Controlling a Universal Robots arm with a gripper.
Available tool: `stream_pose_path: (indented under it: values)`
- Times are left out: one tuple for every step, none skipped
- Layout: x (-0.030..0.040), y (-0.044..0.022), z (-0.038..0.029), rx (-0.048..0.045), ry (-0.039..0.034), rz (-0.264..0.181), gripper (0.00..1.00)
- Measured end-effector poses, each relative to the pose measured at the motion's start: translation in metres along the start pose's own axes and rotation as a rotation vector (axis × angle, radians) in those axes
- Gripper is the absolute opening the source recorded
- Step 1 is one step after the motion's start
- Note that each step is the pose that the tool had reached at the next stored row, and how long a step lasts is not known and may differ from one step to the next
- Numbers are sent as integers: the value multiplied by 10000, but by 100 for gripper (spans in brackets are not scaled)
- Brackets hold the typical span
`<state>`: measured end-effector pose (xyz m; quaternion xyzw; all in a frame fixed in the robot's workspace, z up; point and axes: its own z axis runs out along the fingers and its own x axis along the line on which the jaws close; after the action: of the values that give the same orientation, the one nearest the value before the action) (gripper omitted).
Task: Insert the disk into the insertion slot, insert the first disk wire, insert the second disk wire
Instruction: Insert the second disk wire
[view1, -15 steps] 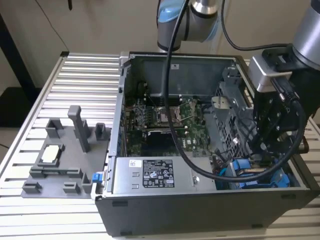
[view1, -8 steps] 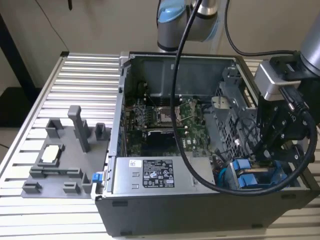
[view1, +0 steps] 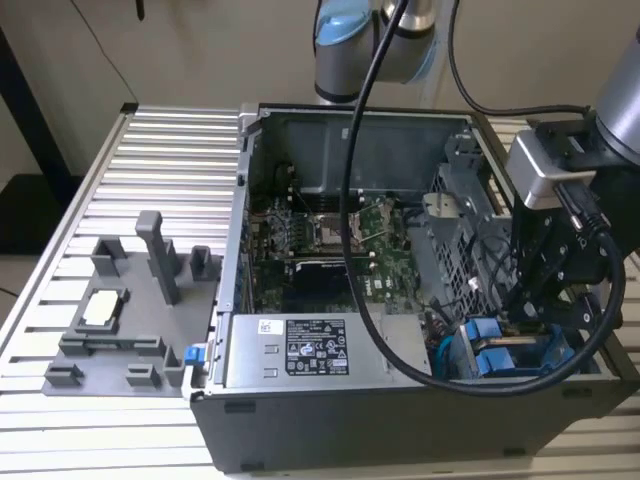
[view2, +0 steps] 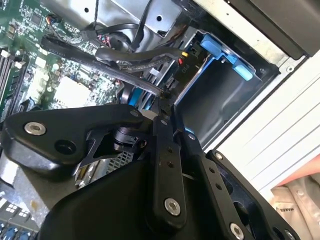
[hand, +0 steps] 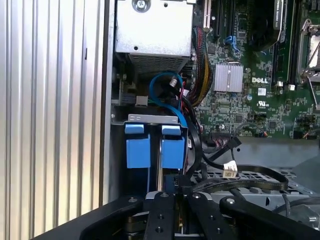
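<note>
We found the black claw lowered into the corner of the open grey computer case, at the exterior view's right, directly over the grey sheet-metal drive bay with bright blue plastic rails. In the first wrist view the bay showed two blue carrier fronts side by side; we judged the disk to be seated in one of them, though its silver body was hidden from us. The claw's fingers looked drawn together on the end of a thick black cable beside the bay, with nothing else between them.

The risks, as we judged them, came from crowding. A bundle of black and coloured wires lay close to the bay and could snag on the claw's linkage. The connector could also meet its socket tilted, since the cable's stiffness would twist it in the grip, and a forced push might bend pins or knock the green motherboard. The ribbed aluminium desk carried grey fixtures well apart from all this.
</note>
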<state>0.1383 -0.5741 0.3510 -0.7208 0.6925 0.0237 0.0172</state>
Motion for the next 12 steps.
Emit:
stream_pose_path:
  values:
    - [0, -7, 6, 1, -21, -2, 16]
    - [1, -17, 12, 1, -33, -1, 16]
    - [2, -25, 20, -1, -41, 5, 16]
    - [3, -32, 28, -5, -47, 12, 16]
    - [4, -35, 36, -11, -54, 24, 16]
    - [4, -37, 45, -18, -58, 41, 16]
    - [5, -38, 53, -25, -59, 62, 16]
    - [6, -40, 62, -31, -62, 82, 16]
    - [6, -45, 70, -39, -69, 98, 16]
    - [7, -51, 75, -46, -77, 110, 16]
    - [8, -59, 79, -52, -91, 118, 16]
    - [8, -67, 83, -57, -108, 125, 16]
